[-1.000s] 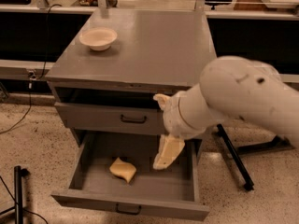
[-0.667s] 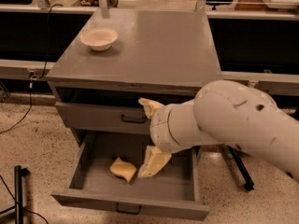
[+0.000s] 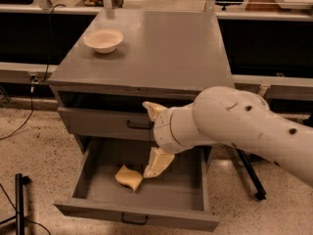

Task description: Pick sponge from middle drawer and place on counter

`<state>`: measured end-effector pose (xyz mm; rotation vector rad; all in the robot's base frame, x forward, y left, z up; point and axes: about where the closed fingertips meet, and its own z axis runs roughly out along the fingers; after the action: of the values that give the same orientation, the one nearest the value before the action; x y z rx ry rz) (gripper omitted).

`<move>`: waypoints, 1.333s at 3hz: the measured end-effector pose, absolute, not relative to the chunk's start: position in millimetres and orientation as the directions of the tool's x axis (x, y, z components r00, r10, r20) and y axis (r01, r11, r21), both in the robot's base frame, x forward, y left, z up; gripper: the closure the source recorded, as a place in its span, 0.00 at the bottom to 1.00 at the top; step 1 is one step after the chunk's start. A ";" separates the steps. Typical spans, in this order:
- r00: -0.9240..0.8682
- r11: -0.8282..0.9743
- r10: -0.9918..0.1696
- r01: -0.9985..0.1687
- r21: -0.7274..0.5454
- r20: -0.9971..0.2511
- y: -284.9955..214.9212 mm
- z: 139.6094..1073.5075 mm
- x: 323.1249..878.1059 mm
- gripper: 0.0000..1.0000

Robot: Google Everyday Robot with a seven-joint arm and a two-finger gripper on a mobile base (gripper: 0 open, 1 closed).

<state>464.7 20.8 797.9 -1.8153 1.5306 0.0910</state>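
The pale yellow sponge (image 3: 128, 177) lies on the floor of the open middle drawer (image 3: 187, 196), left of its centre. My gripper (image 3: 151, 170) reaches down into the drawer from the right, its cream fingers (image 3: 157, 162) pointing down-left, the tip just right of the sponge and very near it. The large white arm (image 3: 234, 126) hangs over the drawer's right side and hides part of it. The counter (image 3: 161, 53) is the flat grey top of the cabinet above.
A cream round bowl (image 3: 103, 39) sits at the counter's back left. A slightly open grey drawer front (image 3: 98, 122) with a dark handle is above the open drawer. A black stand (image 3: 19, 199) is at lower left, a black leg (image 3: 249, 175) at right.
My arm has moved left and down inside the drawer, bringing the gripper from the drawer's right side to just beside the sponge. The sponge has not moved.
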 end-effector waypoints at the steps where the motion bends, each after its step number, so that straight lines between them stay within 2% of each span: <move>1: 0.164 0.089 -0.808 -0.916 -0.392 -0.566 28.3 689.2 513.1 0.00; 2: 0.146 0.163 -0.761 -0.900 -0.404 -0.632 28.4 653.2 543.6 0.00; 4: 0.124 0.173 -0.735 -0.916 -0.361 -0.667 31.3 632.7 541.1 0.00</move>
<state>541.1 31.3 632.7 -1.5999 1.6490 0.2854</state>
